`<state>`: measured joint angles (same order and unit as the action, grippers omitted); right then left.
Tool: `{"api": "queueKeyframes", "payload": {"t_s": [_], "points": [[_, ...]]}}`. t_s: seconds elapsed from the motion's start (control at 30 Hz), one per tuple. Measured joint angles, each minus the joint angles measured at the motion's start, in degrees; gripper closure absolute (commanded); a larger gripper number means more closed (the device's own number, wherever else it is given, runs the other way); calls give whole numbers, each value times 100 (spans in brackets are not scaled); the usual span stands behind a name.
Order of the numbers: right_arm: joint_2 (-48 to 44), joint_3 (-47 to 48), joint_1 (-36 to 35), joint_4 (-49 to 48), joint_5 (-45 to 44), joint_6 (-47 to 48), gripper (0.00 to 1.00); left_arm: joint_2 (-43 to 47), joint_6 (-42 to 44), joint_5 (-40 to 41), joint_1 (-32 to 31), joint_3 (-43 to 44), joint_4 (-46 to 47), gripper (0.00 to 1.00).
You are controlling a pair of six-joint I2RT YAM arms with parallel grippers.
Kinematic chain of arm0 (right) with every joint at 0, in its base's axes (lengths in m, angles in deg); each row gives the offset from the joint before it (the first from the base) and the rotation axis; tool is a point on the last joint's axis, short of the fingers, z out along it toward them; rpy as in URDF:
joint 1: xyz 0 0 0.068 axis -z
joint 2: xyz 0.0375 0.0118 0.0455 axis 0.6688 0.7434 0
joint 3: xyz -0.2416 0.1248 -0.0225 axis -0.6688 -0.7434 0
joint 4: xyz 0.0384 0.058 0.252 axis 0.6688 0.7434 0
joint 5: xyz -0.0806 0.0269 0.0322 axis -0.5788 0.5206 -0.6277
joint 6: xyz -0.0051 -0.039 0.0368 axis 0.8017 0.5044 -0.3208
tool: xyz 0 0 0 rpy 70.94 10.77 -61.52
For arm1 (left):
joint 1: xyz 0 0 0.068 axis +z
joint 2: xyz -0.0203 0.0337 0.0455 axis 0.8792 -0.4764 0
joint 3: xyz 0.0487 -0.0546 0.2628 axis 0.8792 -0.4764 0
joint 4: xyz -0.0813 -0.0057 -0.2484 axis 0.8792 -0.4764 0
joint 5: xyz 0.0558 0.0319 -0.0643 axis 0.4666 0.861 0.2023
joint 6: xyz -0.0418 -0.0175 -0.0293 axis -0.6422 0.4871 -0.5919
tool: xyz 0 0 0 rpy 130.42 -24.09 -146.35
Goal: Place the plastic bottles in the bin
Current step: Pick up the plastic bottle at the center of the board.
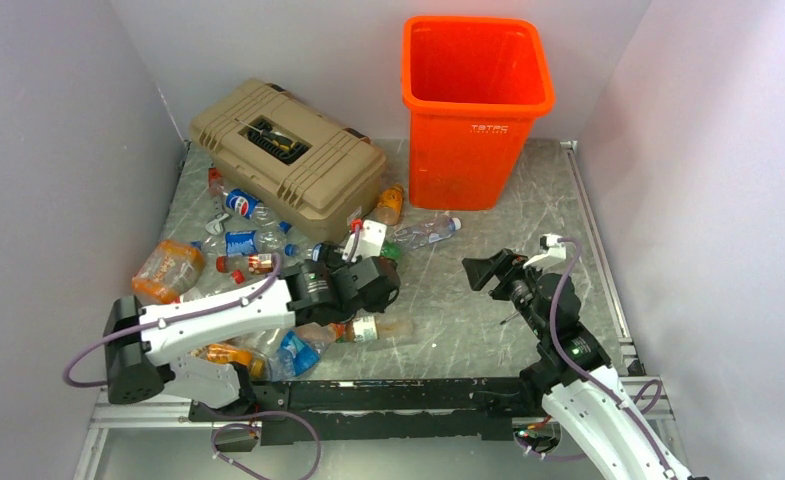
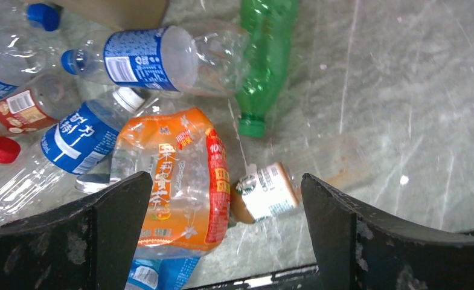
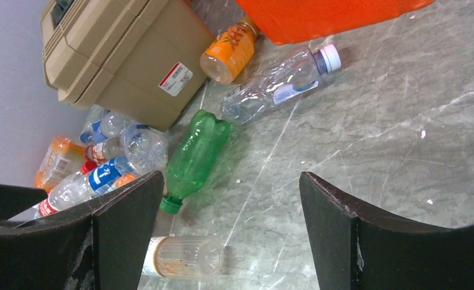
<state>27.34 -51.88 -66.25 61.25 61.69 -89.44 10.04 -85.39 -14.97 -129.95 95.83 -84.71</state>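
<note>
Top external view tells you the job looks barely started: no bottle shows inside the bin at the far edge of the counter, the bottles lie scattered by the left arm, and the left fingers and right fingers stand spread, holding nothing.

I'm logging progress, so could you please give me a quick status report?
Left gripper open above orange-label bottle. Right gripper open, empty. Bin upright, far side. Toolbox beside bottle pile, apart from bin.
</note>
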Motion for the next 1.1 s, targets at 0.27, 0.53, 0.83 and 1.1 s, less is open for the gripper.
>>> {"api": "queueKeyframes", "payload": {"t_s": [0.27,0.53,0.83,1.1], "points": [[46,0,0,0,20,-7,13,-1193,-387,365,304,516,155,2],[-273,0,0,291,0,-2,13,-2402,636,-376,501,774,758,5],[-715,17,0,660,-7,-4,13,-2889,1694,-1318,1154,1300,1038,5],[-671,33,0,706,-2,-4,13,-3534,2245,-1650,1486,1657,1010,4]]}}
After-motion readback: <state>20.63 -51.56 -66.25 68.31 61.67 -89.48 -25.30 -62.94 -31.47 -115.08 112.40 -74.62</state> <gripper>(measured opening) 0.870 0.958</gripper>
